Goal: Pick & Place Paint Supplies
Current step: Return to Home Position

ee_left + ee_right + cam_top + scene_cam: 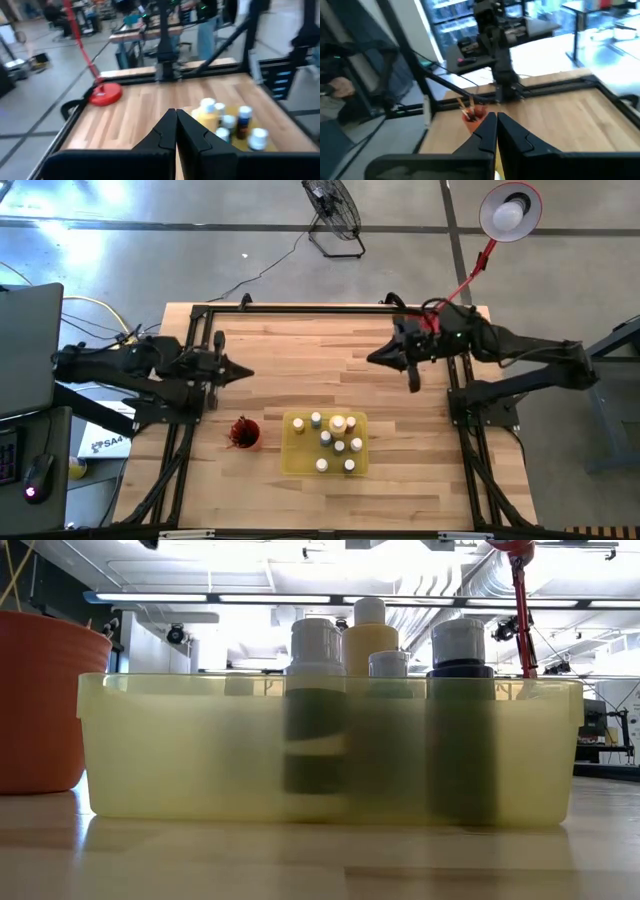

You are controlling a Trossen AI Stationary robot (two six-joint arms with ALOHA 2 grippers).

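Both grippers hang empty above the wooden table (300,350), fingers pressed together: the left gripper (243,372) toward the left side, the right gripper (374,358) toward the far right. About 9 paint bottles (338,423) stand in the yellow tray (292,460) at the near middle; from table height its cloudy wall veils their lower halves. Left of it, apart, the red cup (244,434) holds thin brushes (238,423). Beyond the table, a fan (333,205) stands on grey floor; a red-armed lamp (510,208) stands on the table's far right corner.

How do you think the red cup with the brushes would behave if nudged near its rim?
Likely tippy: the cup narrows toward its base, and the brushes stick out above its rim. It looks light, so pushed low it would probably slide on the smooth table.
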